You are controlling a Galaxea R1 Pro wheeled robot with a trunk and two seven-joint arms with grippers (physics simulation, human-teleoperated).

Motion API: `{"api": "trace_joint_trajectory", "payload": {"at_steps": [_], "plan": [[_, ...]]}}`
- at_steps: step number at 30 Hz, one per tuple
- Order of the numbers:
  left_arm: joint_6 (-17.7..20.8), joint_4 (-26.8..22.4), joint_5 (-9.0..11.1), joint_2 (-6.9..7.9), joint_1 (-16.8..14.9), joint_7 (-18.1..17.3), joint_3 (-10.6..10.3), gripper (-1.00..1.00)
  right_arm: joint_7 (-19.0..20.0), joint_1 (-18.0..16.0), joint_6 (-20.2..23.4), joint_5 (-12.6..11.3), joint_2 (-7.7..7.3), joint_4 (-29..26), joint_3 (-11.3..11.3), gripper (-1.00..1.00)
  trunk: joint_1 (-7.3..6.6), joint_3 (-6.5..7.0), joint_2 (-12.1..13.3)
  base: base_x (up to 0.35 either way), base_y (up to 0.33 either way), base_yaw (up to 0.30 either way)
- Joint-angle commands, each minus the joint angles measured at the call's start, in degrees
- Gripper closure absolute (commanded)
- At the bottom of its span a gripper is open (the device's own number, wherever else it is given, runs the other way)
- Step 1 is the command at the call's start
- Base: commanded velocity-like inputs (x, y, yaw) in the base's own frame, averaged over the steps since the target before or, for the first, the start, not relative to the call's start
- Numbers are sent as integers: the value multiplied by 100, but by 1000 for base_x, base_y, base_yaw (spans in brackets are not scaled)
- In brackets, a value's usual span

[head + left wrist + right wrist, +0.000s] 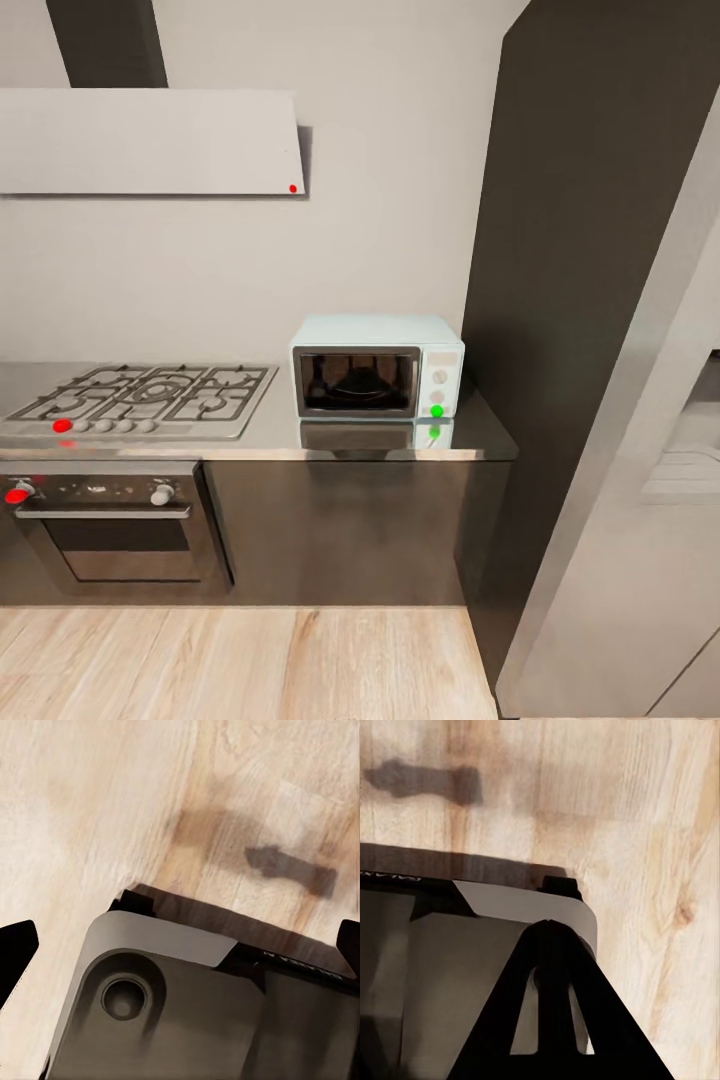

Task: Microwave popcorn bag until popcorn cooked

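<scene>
On the grey surface, at its right end, sits the pale-blue microwave. Its dark glass door is shut, and a green dot glows on its knob panel. A dark shape shows behind the glass, but I cannot tell what it is. It may be the popcorn bag, or just a reflection. No bag sits on the part of the surface that shows here.

To the left of the microwave is the steel gas hob, with a red dot on its near edge. Below it is the black oven. A white hood hangs on the wall above. To the right stands a tall dark cabinet.

Both arms hang low. In the left wrist view, dark finger tips sit at the two far edges of the picture, wide apart, so the left end effector looks open and holds nothing. It points down at the wooden floor and the robot's grey base. In the right wrist view, the right end effector shows as one dark pointed shape over the base, with wooden floor beside it. I cannot tell if it is open or closed. Nothing shows in it.

The microwave lies far ahead of both end effectors and higher up, well apart from them. It sits close to the middle, so I cannot say which arm is nearer. I think the robot must roll closer first.
</scene>
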Motion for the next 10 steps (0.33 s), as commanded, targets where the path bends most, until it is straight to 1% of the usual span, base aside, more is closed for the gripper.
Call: {"api": "trace_joint_trajectory", "payload": {"at_steps": [1, 10], "plan": [[-16, 6, 58, 1, -4, -27, -48, -100, -25, -7, -30, 57, -1, 16, -48, 100, 0, -6, -4, 0, 0, 0], [-16, 9, 61, 1, -4, -27, -47, -100, -25, -7, -30, 56, -1, 18, -48, 100, 0, -6, -4, 0, 0, 0]]}}
